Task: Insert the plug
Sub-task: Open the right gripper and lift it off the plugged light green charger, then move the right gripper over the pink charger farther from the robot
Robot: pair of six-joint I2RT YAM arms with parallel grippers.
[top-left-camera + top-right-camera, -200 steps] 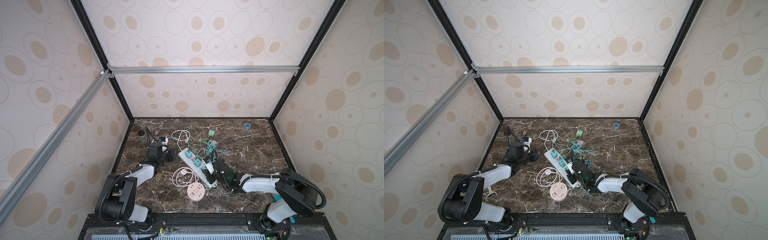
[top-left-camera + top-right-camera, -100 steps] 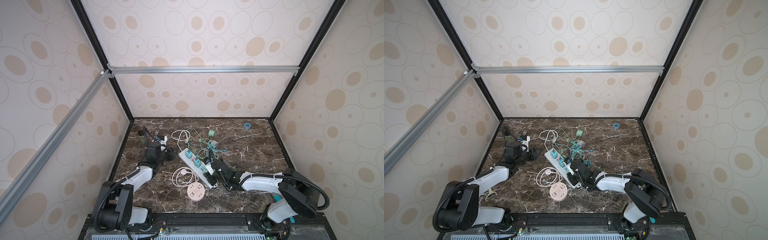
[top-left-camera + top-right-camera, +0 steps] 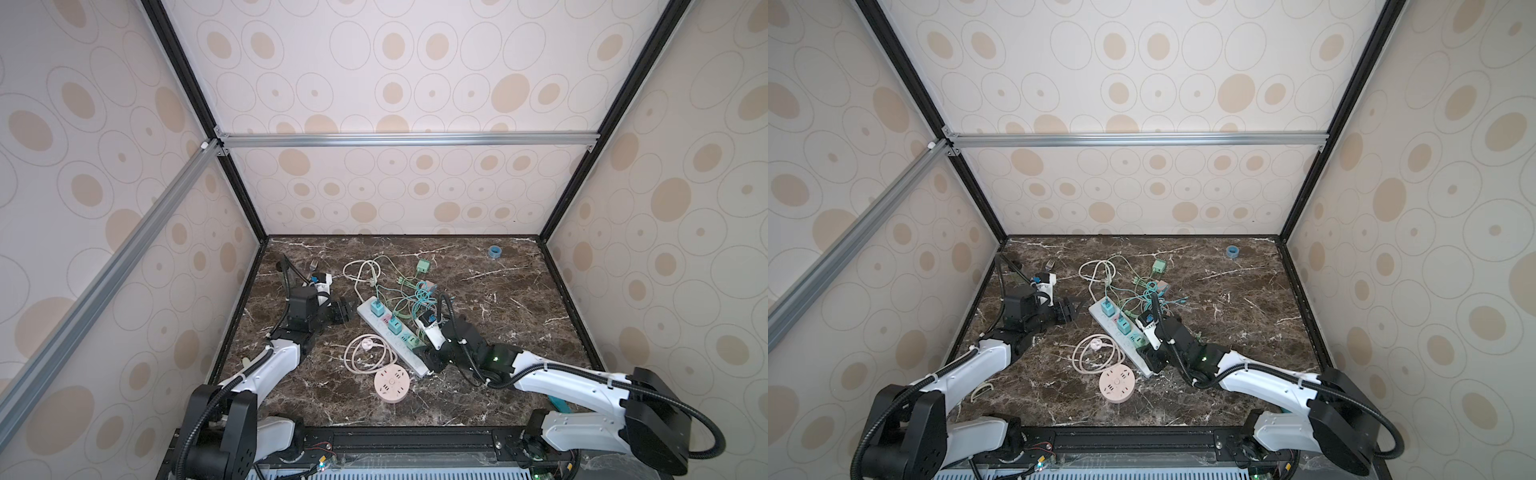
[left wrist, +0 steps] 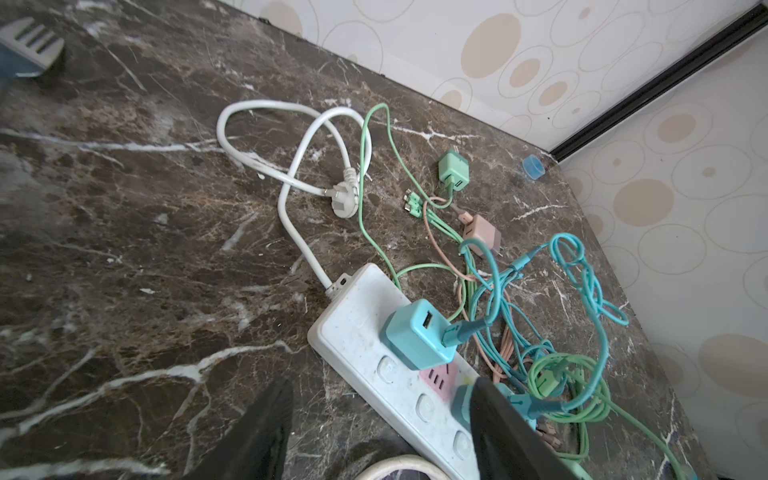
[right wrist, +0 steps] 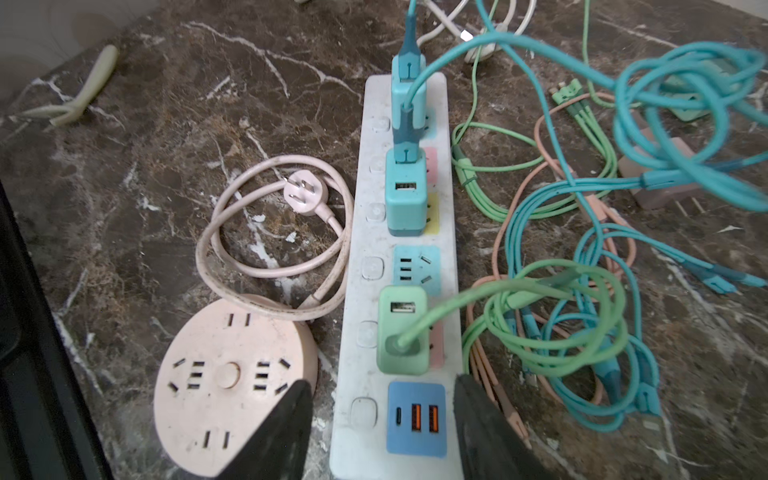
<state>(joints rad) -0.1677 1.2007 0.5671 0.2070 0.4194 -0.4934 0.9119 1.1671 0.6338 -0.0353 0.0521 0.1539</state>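
A white power strip [image 3: 384,332] [image 3: 1115,328] lies slantwise on the marble floor. Three chargers stand plugged in it: a blue plug [image 5: 409,95], a teal plug [image 5: 405,199] and a green plug [image 5: 402,328] nearest the USB panel [image 5: 415,417]. My right gripper [image 5: 382,384] [image 3: 428,357] is open, with a finger on each side of the strip's USB end and nothing held. At the strip's cord end my left gripper [image 4: 380,386] [image 3: 345,311] is open and empty, beside the blue plug [image 4: 419,332].
Loose green charger [image 4: 454,171] and pink charger [image 4: 482,235] lie in tangled cables [image 5: 582,257] right of the strip. A round pink socket [image 5: 232,382] and its coiled cord [image 5: 270,237] lie left. White cord [image 4: 291,158], fork [image 3: 314,264] and blue tape roll [image 3: 494,251] are further back.
Both grippers have opened wider. The right one was nearly shut at the green plug and has drawn back to the strip's near end. The left arm has shifted slightly.
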